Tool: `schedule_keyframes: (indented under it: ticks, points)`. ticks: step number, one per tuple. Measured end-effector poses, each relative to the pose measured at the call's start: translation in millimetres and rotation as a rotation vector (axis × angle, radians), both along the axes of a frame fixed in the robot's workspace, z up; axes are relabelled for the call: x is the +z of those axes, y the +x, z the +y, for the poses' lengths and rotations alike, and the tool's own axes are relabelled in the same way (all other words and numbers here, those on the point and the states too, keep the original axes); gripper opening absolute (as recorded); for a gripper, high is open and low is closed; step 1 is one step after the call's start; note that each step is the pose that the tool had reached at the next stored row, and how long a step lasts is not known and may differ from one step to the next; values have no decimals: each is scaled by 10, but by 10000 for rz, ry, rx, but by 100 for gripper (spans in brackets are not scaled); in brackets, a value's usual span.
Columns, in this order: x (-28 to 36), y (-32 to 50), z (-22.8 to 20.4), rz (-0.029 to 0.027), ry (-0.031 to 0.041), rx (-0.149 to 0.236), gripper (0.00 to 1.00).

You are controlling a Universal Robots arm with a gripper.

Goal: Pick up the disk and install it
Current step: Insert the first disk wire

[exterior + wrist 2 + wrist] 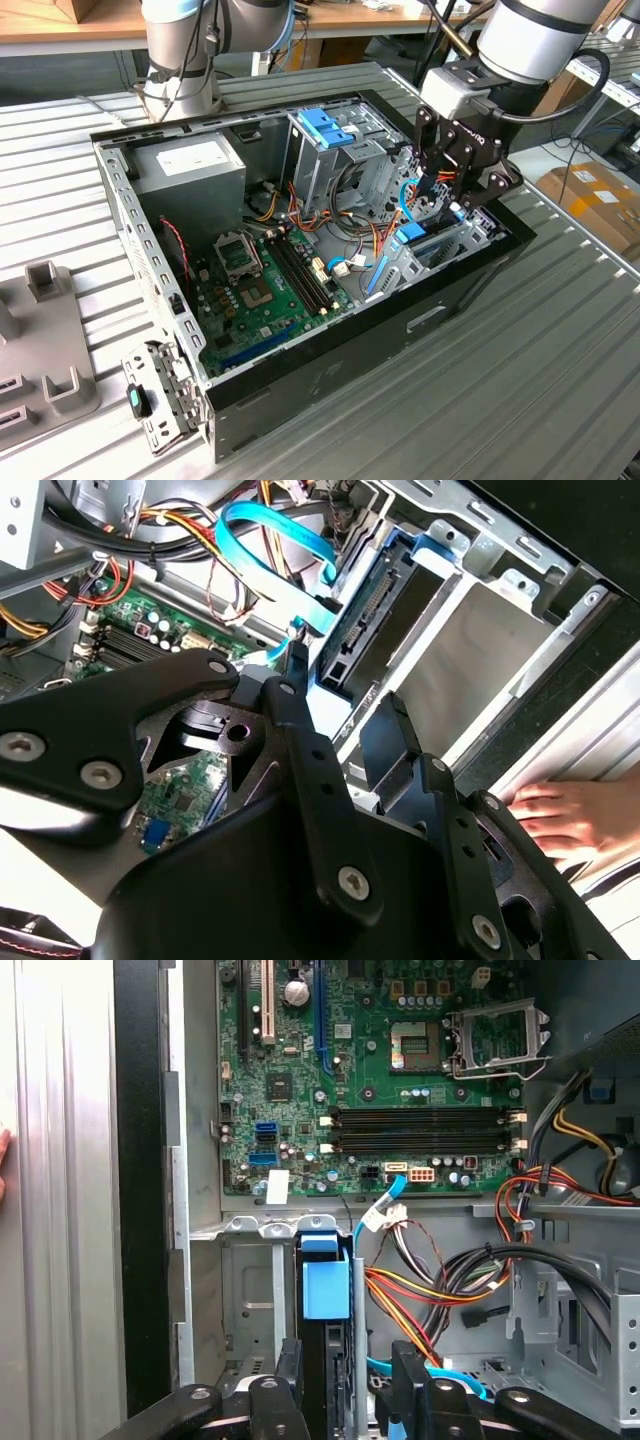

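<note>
Mostly the flat grey metal disk [325,1285] with blue plastic side rails is hidden. In the exterior view the black two-fingered gripper [445,205] and the cage wall cover all but a blue corner, and its label cannot be made out. The open black computer case [330,370] sits on a ribbed grey metal table [560,340]. Behind it are a wooden bench [60,25] and a cardboard box [590,190], and a person's hand [570,815] rests on the table by the case. The disk stands on edge in the drive cage at the case's end on the exterior view's right. Its long axis runs upward, connector end facing up out of the open case. The gripper hovers over the disk with jaws apart, straddling its blue end, and a gap shows beside one finger.
</note>
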State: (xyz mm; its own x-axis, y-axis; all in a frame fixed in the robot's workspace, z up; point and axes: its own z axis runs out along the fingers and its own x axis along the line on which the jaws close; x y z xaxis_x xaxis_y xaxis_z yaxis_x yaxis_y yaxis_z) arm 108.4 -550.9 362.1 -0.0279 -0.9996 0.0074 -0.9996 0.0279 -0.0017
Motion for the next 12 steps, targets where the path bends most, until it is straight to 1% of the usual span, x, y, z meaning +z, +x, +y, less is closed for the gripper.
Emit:
schedule_keyframes:
  ticks: [4,12]
  points:
    - [0,0,32,0,43,0,48]
    - [2,2,47,4,46,0,48]
